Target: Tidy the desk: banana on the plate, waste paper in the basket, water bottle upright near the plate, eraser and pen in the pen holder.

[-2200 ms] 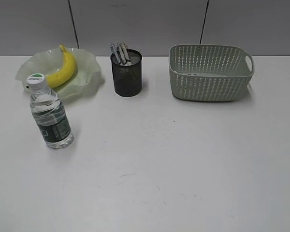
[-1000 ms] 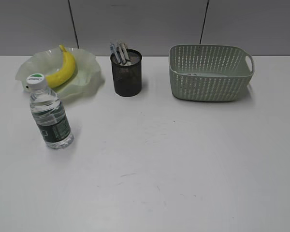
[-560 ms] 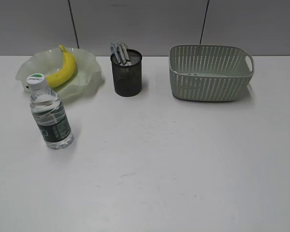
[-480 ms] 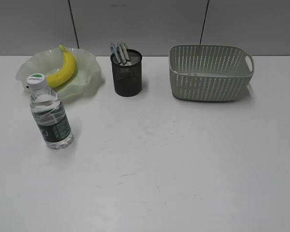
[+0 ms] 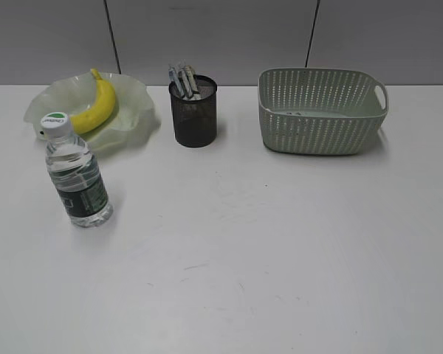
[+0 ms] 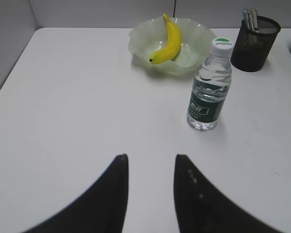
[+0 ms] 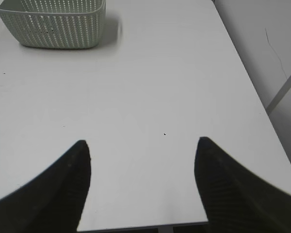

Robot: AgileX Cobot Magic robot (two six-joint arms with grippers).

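While exterior view lacks arms | wrist views show empty parted jaws

Sitting on the surface (image 5: pixel 280 243): one banana (image 5: pixel 98 103), one plate (image 5: pixel 129 118), one water bottle (image 5: pixel 77 181), one pen holder (image 5: pixel 195 118) showing roughly three pens (image 5: pixel 181 79), count uncertain, and one basket (image 5: pixel 321 118). Two claws are showing, left (image 6: pixel 150 165) and right (image 7: pixel 143 148).

A grey panelled wall (image 5: pixel 207 37) with 2 dark vertical seams stands behind.
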